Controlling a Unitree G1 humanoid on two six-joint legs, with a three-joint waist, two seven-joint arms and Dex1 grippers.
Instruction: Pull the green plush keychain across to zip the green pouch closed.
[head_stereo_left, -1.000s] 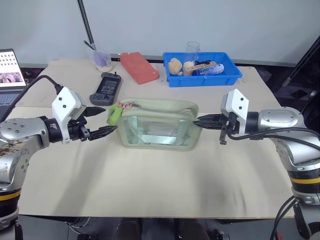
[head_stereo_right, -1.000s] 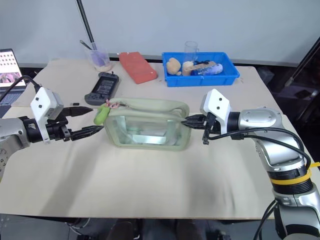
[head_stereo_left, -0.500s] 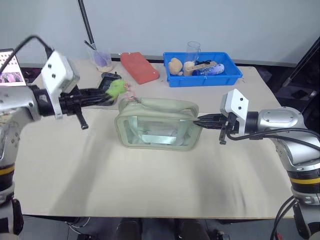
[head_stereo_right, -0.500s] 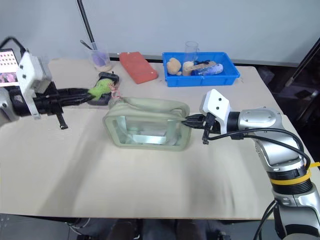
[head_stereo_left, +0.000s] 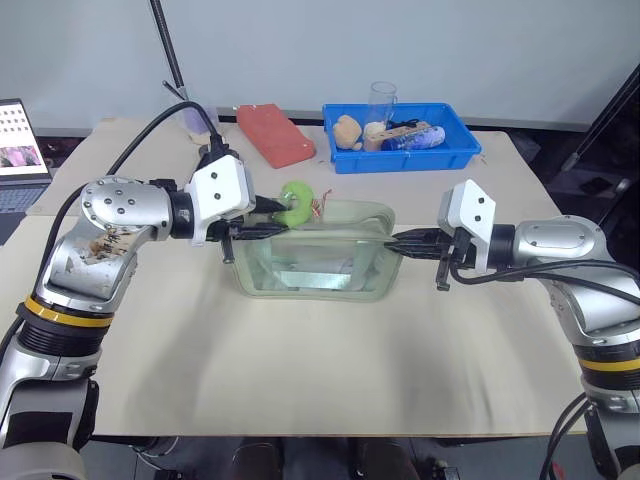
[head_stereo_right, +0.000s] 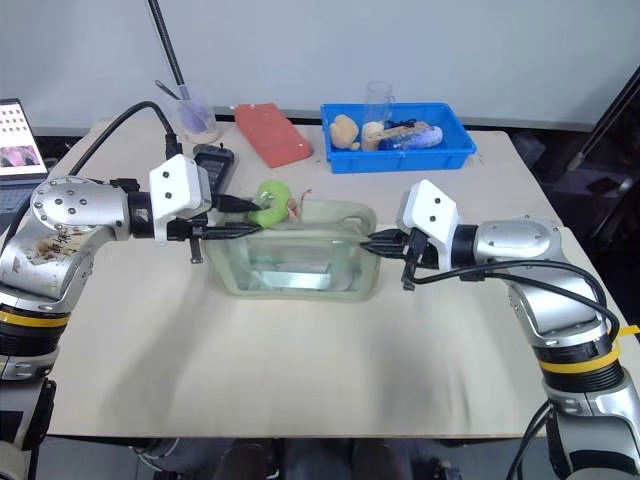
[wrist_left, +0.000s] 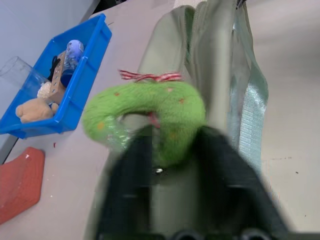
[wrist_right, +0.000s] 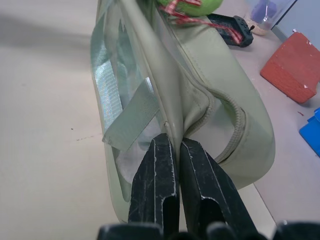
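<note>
The green pouch (head_stereo_left: 315, 255) sits mid-table, its zipper top facing up. The green plush keychain (head_stereo_left: 296, 203), a lime fuzzy ring on a pinkish-red cord, rests on the pouch's top, left of its middle. My left gripper (head_stereo_left: 278, 218) reaches in from the left and is open around the keychain. In the left wrist view the keychain (wrist_left: 150, 120) sits between my two black fingers (wrist_left: 127, 190). My right gripper (head_stereo_left: 395, 240) is shut on the fabric at the pouch's right end (wrist_right: 170, 125), pinching the seam below the zipper.
A blue tray (head_stereo_left: 455, 150) with toys and a clear cup stands at the back right. A red flat object (head_stereo_left: 278, 135) lies beside it. A black handheld device (head_stereo_right: 212, 160) and a small cup (head_stereo_right: 195, 120) are behind my left arm. A laptop (head_stereo_left: 20, 140) is at far left.
My left gripper took the keychain at the pouch's left end, lifted it back-left, then swung right with it over the pouch's top. The right gripper has kept still on the pouch's end.
</note>
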